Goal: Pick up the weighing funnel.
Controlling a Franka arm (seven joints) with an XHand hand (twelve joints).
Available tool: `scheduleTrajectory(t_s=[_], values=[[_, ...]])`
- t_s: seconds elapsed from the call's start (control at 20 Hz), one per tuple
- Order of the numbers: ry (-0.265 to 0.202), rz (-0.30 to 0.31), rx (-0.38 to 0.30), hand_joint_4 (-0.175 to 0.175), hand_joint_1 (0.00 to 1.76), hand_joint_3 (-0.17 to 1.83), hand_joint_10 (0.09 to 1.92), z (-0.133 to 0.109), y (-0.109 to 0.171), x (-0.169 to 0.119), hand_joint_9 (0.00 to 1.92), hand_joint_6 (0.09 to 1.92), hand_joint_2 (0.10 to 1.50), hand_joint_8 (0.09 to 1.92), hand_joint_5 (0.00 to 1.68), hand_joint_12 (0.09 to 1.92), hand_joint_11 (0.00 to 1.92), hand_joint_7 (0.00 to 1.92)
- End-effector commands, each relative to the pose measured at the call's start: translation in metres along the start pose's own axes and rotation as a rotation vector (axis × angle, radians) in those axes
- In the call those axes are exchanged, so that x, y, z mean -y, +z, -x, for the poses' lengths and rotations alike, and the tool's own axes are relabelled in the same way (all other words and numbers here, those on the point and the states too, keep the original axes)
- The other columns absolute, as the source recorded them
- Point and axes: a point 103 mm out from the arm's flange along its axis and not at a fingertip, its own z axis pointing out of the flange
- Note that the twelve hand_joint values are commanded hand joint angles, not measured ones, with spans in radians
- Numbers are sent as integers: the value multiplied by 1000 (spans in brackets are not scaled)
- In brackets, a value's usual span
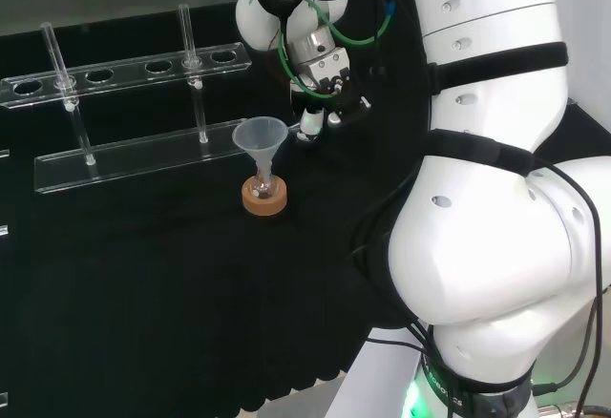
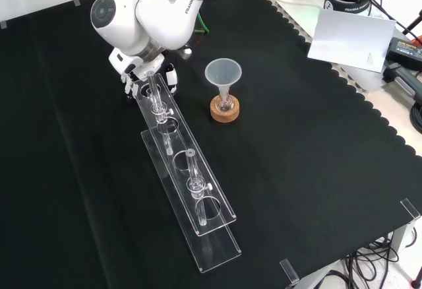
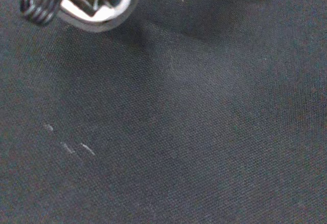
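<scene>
A: Black cloth (image 2: pixel 316 170) on the bench. Counts pls?
B: 1 clear rack (image 2: pixel 211 223), 2 tubes (image 2: pixel 193 170) upright in it. 1 funnel (image 1: pixel 259 137), stem in 1 small flask (image 1: pixel 263 189) on 1 cork ring (image 1: pixel 264 204), near the rack.
A: Hand?
B: Hand (image 1: pixel 329 103) is low over the cloth at the rack's end. Head view: right of funnel, apart. Open, holding nothing.
A: Writing?
B: Lettering on white arm link (image 2: pixel 158 18), front view. Print on white sheet (image 2: pixel 349 38) too small to read.
</scene>
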Motion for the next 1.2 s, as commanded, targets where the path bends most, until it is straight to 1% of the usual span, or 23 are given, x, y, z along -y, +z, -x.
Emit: scheduleTrajectory(t_s=[0.05, 0.1, 0.15, 0.25, 0.5, 0.75, 0.9, 1.2], values=[[18, -1, -16, 129, 1018, 463, 435, 1, 2, 1, 949, 727, 756, 653, 1058, 1167, 755, 644], [24, -3, -23, 152, 1053, 438, 423, 2, 2, 1, 980, 722, 785, 651, 1126, 1134, 788, 673], [31, -4, -22, 165, 1074, 450, 403, 3, 3, 1, 1013, 718, 785, 645, 1168, 1097, 823, 701], [43, 1, -19, 174, 1094, 516, 350, 5, 2, 3, 1087, 729, 755, 634, 1202, 1024, 909, 747], [56, 39, -44, 175, 1102, 594, 243, 13, -6, 11, 1213, 760, 718, 628, 1209, 939, 1034, 814], [65, 48, -39, 175, 1106, 601, 208, 25, -19, 21, 1262, 744, 709, 627, 1220, 901, 1090, 840], [70, 37, -26, 175, 1109, 605, 190, 35, -27, 28, 1273, 729, 703, 625, 1230, 888, 1101, 845], [102, 35, 18, 175, 1110, 606, 178, 55, -49, 46, 1279, 723, 701, 624, 1234, 882, 1107, 847]])
